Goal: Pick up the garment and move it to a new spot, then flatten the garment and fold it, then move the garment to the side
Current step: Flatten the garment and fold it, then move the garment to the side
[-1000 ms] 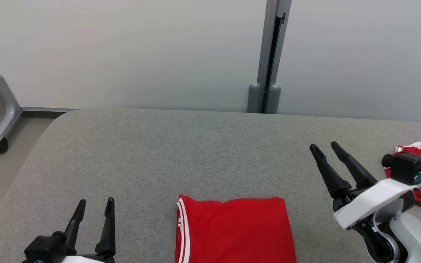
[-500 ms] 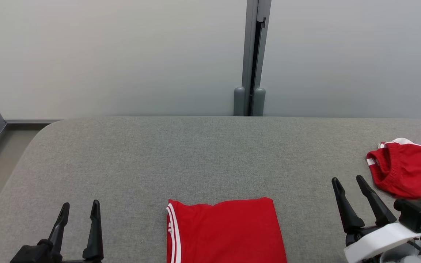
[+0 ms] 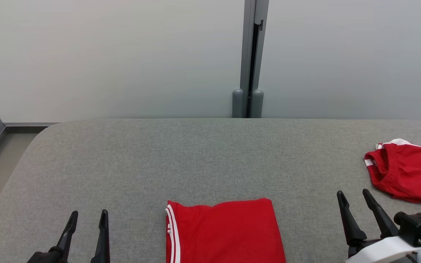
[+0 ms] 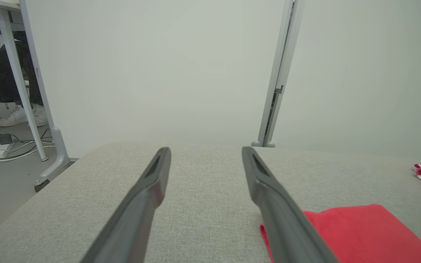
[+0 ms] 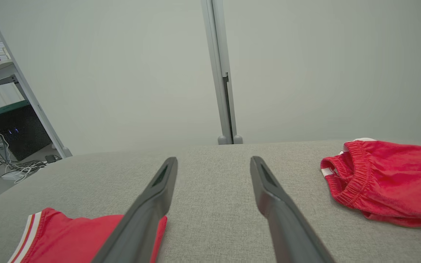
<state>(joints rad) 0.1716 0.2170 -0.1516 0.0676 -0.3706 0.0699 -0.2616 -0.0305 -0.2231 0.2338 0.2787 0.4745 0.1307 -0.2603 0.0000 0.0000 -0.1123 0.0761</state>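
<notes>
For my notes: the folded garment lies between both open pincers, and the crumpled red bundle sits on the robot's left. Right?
No: the head view shows the crumpled red bundle on the robot's right, beyond the right pincer. The garment lies between that and the left pincer, both open.

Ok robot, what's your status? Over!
Left end effector open, empty. Right end effector open, empty. Garment folded flat between them. Other red bundle far right, not touching.

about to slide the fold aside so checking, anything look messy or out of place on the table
The folded red garment lies flat as a neat rectangle, striped trim along its left edge. The only untidy thing is the crumpled red-and-white cloth bundle at the right of the grey table, bunched up. Nothing looks damaged.
</notes>
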